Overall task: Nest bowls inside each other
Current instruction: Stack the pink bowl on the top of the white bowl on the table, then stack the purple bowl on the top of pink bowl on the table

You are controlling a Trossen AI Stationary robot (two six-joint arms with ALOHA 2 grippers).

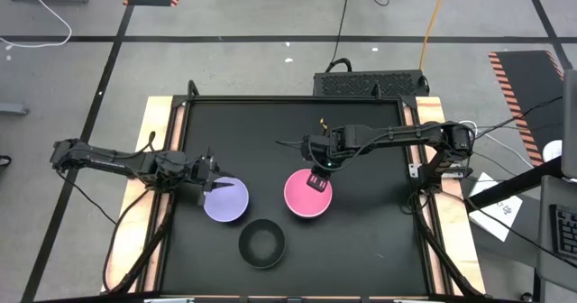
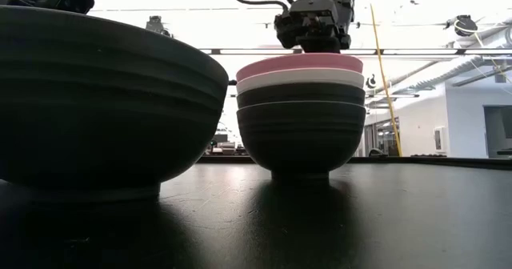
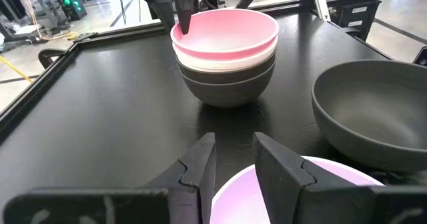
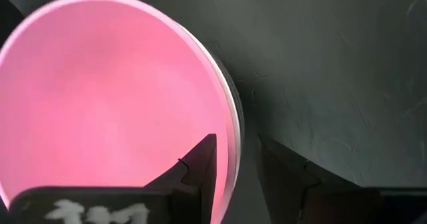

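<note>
Bowls of six are partly nested. At the left of the black counter point(image 1: 379, 240), the lavender bowl point(image 1: 225, 200) sits alone, and the left tool point(image 1: 213, 185) straddles its left rim with fingers parted, one inside and one outside, not yet pinched. Near the front edge, a lone black bowl point(image 1: 261, 243) rests between the others, just beside the lavender one. Right of centre stands the stack: a pink bowl point(image 1: 308, 194) atop a white bowl point(image 2: 300, 79), with two black bowls point(image 2: 301, 125) beneath. The right tool point(image 1: 316, 180) straddles the pink bowl's far rim, fingers apart. The stack lies right of the left tool, so the lavender bowl likely travels rightward.
</note>
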